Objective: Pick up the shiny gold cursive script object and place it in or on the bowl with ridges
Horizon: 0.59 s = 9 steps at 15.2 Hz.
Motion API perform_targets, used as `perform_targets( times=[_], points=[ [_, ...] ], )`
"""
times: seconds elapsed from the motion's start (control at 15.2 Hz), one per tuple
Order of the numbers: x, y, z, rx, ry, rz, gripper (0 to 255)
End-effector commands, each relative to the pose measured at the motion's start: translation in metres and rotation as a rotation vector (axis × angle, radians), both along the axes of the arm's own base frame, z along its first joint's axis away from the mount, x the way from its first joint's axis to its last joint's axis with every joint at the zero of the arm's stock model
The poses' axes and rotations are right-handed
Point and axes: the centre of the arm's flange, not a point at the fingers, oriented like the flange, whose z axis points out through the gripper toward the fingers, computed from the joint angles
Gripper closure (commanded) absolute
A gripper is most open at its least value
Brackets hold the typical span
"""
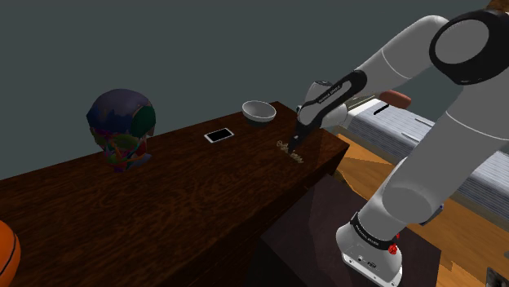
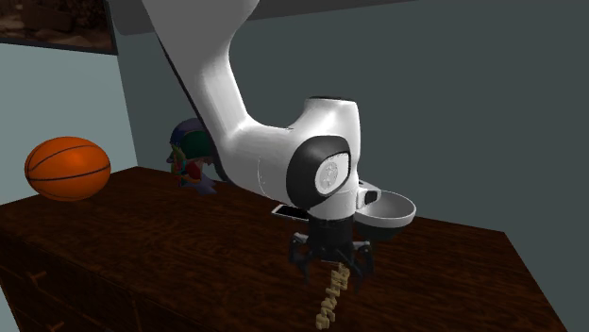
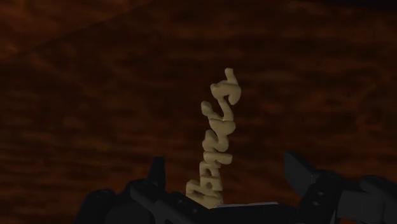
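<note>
The gold cursive script object [image 1: 289, 152] lies flat on the dark wooden table [image 1: 163, 196], near the edge on the shoulder view's right. My black gripper [image 1: 297, 144] hangs just over it, open. In the wrist view the script [image 3: 217, 133] runs away from the hand, its near end between the spread fingers [image 3: 156, 173], which do not touch it. The second exterior view shows the gripper [image 2: 330, 266] low over the script [image 2: 332, 300]. The grey ridged bowl [image 1: 258, 112] stands at the table's far corner, empty, a short way beyond the gripper; it also sits behind my wrist [image 2: 387, 208].
A white phone [image 1: 219, 135] lies flat beside the bowl. A multicoloured skull [image 1: 122, 129] stands farther along the table, and an orange basketball [image 2: 67, 169] sits at its far end. A bed [image 1: 457, 155] lies past the table, at the shoulder view's right.
</note>
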Motion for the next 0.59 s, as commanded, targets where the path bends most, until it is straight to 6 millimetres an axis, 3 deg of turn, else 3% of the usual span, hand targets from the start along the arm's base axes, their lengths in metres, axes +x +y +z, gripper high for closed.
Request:
perform_targets(
  times=[0.0,0.2,0.53],
  points=[
    [0.001,-0.002,-0.011,-0.001,-0.001,0.0,0],
    [0.002,-0.002,-0.03,-0.001,-0.001,0.0,0],
    [0.002,-0.002,-0.03,-0.001,-0.001,0.0,0]
  ],
)
